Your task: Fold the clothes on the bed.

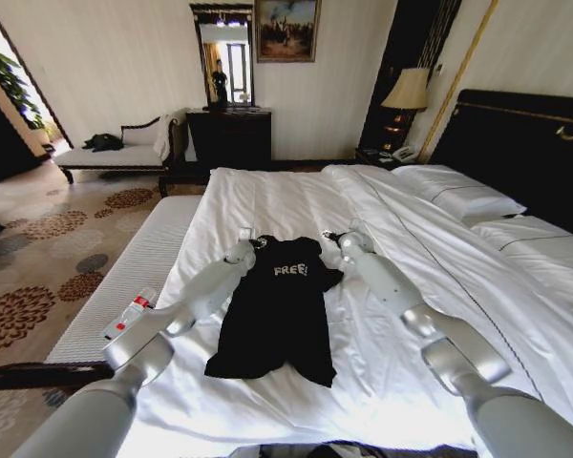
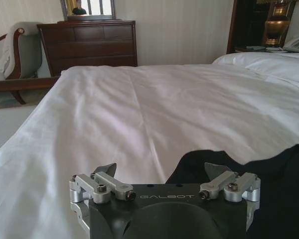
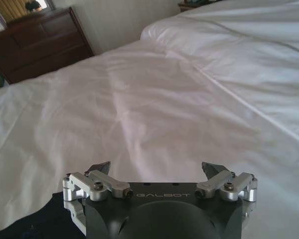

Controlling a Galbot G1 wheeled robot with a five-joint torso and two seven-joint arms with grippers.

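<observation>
The T-shirt (image 1: 279, 310) lies lengthwise on the bed (image 1: 392, 382), collar away from the robot. Left gripper (image 1: 245, 246) and right gripper (image 1: 344, 239), jaws spread, flank its shoulders, seemingly equally near.

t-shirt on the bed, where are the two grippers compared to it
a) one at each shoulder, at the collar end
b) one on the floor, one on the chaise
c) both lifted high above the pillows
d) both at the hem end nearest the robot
a: in the head view the left gripper and the right gripper sit at either shoulder of the black t-shirt, at its collar end on the white bed, both open.
</observation>
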